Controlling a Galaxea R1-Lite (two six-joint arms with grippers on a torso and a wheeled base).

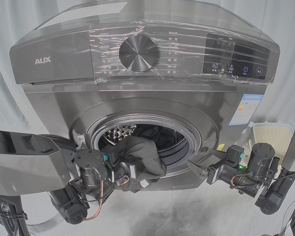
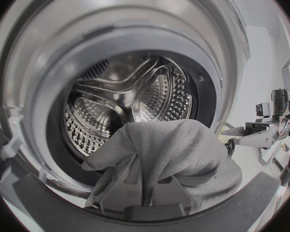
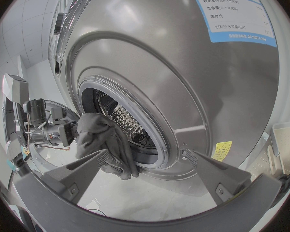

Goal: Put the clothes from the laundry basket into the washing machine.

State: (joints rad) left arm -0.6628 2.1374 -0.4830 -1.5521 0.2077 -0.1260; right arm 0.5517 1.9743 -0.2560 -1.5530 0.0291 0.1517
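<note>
Left gripper (image 3: 74, 133), jaws clamped on dark garment (image 1: 141, 151), at mouth of washing machine (image 1: 137, 99); right gripper (image 1: 199, 157), jaws apart, at its four o'clock.

Port rim (image 1: 147, 118) of washing machine (image 1: 173, 99): lower-left part blocked by dark garment (image 1: 142, 154), draped over left gripper (image 2: 144, 194) and hanging across lip. Upper and right part of port open. Drum (image 2: 125, 91) beyond garment bare at back; dark clothes (image 1: 164, 133) lie low inside. Right gripper (image 1: 200, 157) outside port, near lower-right rim, jaws spread, free floor (image 1: 173, 210) beneath. Laundry basket (image 1: 273, 135) close beside right arm, at machine's right side.
</note>
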